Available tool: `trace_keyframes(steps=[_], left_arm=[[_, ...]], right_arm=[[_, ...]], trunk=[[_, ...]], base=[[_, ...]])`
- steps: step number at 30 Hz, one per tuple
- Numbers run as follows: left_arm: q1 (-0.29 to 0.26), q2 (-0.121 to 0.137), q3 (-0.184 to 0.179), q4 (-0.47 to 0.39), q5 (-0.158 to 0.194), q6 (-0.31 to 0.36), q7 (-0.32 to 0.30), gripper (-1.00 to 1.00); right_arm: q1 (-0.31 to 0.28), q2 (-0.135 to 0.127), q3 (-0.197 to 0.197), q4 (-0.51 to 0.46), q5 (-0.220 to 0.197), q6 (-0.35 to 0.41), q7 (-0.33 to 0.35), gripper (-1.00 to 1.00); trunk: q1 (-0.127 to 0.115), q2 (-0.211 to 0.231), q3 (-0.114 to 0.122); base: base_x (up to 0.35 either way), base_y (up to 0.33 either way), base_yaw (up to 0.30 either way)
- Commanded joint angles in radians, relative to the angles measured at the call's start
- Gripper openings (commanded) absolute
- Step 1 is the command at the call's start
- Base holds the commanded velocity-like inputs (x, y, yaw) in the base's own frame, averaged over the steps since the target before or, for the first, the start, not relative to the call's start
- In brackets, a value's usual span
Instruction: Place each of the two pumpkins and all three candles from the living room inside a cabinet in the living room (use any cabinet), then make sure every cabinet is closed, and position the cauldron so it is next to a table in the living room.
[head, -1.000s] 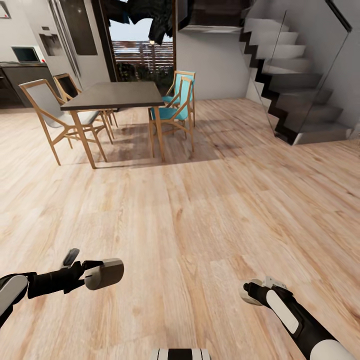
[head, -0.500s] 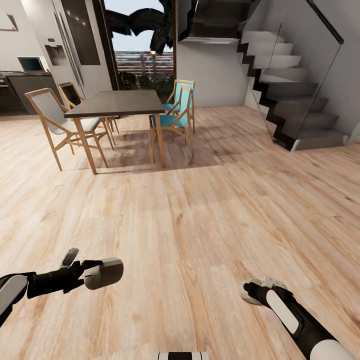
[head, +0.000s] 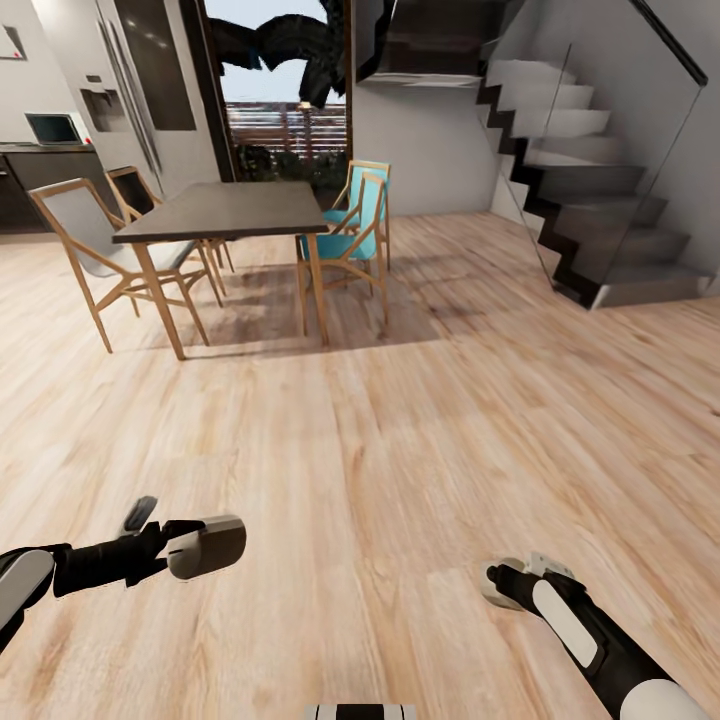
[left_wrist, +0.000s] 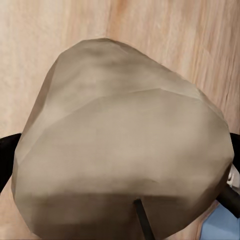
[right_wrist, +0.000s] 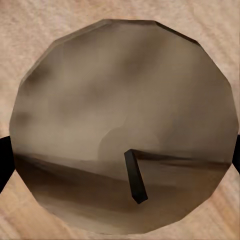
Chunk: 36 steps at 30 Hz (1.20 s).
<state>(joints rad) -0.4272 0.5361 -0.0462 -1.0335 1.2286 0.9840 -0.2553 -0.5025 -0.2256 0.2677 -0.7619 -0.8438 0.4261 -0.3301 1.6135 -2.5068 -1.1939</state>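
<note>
Fingers of both grippers are clamped on candles. From the head, the left gripper (head: 185, 545) holds its candle (head: 208, 546) out sideways over the wood floor (head: 400, 430), and the right gripper (head: 505, 582) grips the other candle (head: 497, 583), mostly hidden by the arm. Beyond stand a dark dining table (head: 225, 210), teal chairs (head: 345, 235) and a staircase (head: 590, 190). Left wrist: beige candle (left_wrist: 125, 145) close up, dark wick. Right wrist: round candle top (right_wrist: 125, 125) with wick (right_wrist: 135, 175), face-on.
</note>
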Motion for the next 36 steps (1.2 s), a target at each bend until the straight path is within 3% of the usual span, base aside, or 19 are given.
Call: trace_keyframes(steps=[1, 8, 36], left_arm=[[-0.001, 0.001, -0.001, 0.000, -0.004, 0.001, -0.009, -1.00], [-0.001, 0.001, -0.001, 0.001, -0.004, 0.001, -0.009, -1.00], [-0.001, -0.001, 0.000, 0.007, 0.000, 0.001, -0.010, -1.00]], right_arm=[[-0.001, -0.001, 0.005, -0.002, -0.009, 0.000, -0.010, -1.00], [-0.001, 0.000, 0.006, -0.002, -0.009, 0.000, -0.010, -1.00], [-0.001, 0.000, 0.007, -0.001, -0.010, 0.000, -0.011, -1.00]], trunk=[[0.000, 0.000, -0.001], [0.000, 0.000, -0.001], [0.000, 0.000, 0.001]], base=[[0.331, 0.000, 0.026], [0.200, 0.000, 0.223], [0.002, 0.000, 0.288]])
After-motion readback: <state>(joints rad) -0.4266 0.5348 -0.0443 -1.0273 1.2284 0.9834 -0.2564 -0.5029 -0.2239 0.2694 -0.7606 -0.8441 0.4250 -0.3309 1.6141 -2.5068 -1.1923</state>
